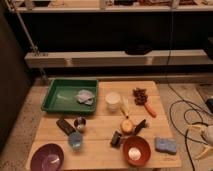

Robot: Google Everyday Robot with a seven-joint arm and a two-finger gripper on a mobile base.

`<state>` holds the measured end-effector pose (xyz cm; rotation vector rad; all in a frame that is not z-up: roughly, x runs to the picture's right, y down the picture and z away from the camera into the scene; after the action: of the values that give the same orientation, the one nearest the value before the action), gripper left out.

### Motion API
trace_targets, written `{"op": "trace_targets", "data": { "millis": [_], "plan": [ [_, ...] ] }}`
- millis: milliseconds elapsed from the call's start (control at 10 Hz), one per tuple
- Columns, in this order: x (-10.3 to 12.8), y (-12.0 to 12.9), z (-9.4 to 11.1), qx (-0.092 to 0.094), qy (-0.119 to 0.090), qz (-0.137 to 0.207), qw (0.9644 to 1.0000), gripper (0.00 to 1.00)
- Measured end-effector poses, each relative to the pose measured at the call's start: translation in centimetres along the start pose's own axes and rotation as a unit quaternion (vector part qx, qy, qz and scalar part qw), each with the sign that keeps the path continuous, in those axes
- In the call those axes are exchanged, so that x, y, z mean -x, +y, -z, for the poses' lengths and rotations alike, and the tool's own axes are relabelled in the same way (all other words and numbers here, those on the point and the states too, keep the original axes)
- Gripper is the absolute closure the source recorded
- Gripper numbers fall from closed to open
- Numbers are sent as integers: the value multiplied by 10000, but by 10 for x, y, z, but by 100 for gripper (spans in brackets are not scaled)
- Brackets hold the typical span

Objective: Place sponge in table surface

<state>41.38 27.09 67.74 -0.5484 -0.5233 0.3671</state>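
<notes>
1 sponge (165, 145) on table surface (100, 146), tool (201, 141) near it, jaws apart

table surface (102, 131) holding: green tray (61, 99) sitting back-left | sponge (165, 145) lying front-right beside orange bowl (144, 156) | purple bowl (36, 157) sitting front-left

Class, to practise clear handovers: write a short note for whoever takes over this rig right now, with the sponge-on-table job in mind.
Gripper: off the table's right front side, jaws open, holding nothing.
Sponge: lying flat on the table surface, near its right front corner, just right of the orange bowl.
Done: the sponge appears placed.
Left: probably only to back the arm away. Check that first.
</notes>
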Motion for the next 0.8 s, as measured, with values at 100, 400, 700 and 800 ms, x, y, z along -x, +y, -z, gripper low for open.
{"op": "trace_targets", "data": {
  "millis": [100, 400, 700, 800],
  "plan": [
    [-7, 9, -8, -166, 76, 133, 9997, 20],
    [-8, 6, -25, -315, 133, 354, 9988, 20],
    [-5, -13, -49, -245, 121, 411, 9988, 20],
    [-11, -17, -58, -208, 105, 297, 9993, 20]
  ]
}}
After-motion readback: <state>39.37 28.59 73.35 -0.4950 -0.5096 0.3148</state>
